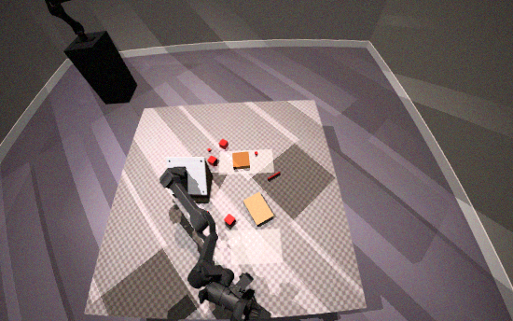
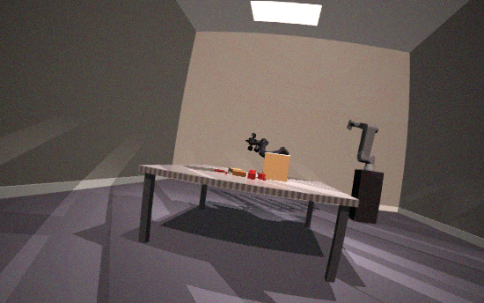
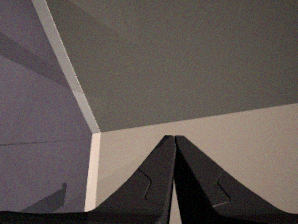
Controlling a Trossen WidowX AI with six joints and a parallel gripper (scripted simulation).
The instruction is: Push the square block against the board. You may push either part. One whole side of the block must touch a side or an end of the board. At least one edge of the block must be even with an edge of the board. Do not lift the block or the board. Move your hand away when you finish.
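The orange square block (image 1: pixel 241 160) (image 2: pixel 238 173) lies flat on a pale rectangular patch near the middle of the table. The tan rectangular board (image 1: pixel 258 209) lies flat and turned at an angle, nearer the bottom of the top view. A wide gap separates the two. My gripper (image 3: pixel 173 144) is shut with its fingertips together and nothing between them. It is raised at the near edge of the table, well away from both parts, and the wrist view shows only walls and floor beyond it.
Red cubes (image 1: pixel 223 144) (image 1: pixel 212 160) (image 1: pixel 229 219) and smaller red pieces (image 1: pixel 209 150) (image 1: pixel 256 153) lie around. A red bar (image 1: pixel 274 175) lies between block and board, to the right. My arm rises from a white-topped box (image 1: pixel 197 163) on the left. Another arm stands on a black pedestal (image 1: pixel 100 65) beyond the table.
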